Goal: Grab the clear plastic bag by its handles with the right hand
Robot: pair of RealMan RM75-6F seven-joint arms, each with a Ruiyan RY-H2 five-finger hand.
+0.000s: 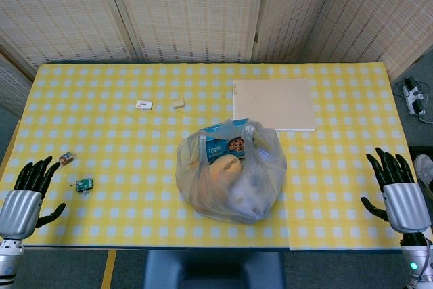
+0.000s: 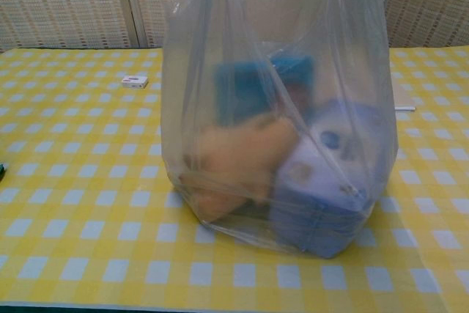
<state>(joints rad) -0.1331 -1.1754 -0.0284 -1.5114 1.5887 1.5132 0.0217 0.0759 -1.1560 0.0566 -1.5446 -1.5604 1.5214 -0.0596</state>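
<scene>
A clear plastic bag [image 1: 230, 170] stands on the yellow checked table [image 1: 135, 194], near the front middle. It is full of packets, with its two handles [image 1: 249, 128] sticking up at the far side. In the chest view the bag [image 2: 278, 137] fills most of the frame. My right hand [image 1: 398, 191] hovers over the table's front right corner, fingers spread, holding nothing, well to the right of the bag. At the front left corner my left hand [image 1: 28, 191] hovers with fingers spread and empty. Neither hand shows in the chest view.
A beige board [image 1: 273, 103] lies behind the bag at the back right. Two small white items [image 1: 143, 105] [image 1: 178, 104] sit at the back middle. Two small packets [image 1: 66, 159] [image 1: 84, 184] lie near my left hand. Wicker screens stand behind the table.
</scene>
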